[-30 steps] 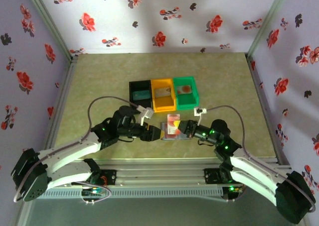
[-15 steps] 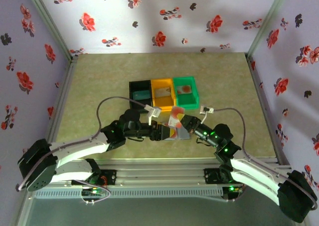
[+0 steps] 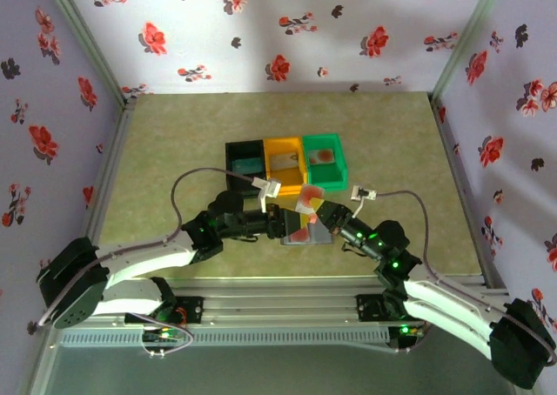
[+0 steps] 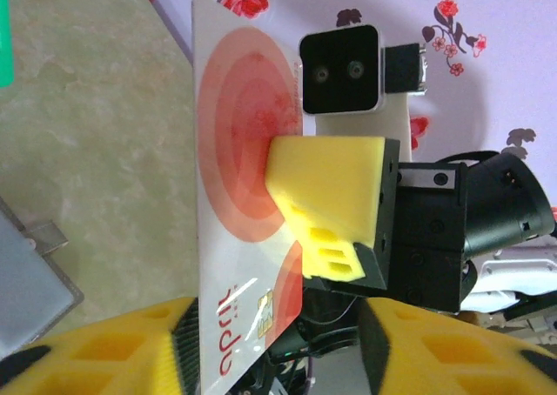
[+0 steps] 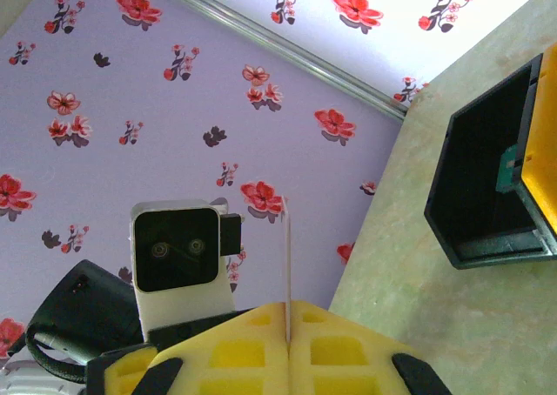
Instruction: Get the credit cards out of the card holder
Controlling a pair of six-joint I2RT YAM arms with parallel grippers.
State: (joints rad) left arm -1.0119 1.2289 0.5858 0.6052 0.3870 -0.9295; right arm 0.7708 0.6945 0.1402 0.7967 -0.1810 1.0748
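Credit card (image 4: 228, 238) stood clenched in the right gripper (image 5: 286, 321). The left gripper (image 4: 277, 356) straddled it with jaws apart, and likely needed to clamp squarely before the right let go.

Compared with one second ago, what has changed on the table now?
The right gripper lifted the pale plastic card with the red-orange blot up from the flat grey card holder and holds it raised. The left gripper moved right, toward the card. The holder and the coloured plastic bins stayed put.
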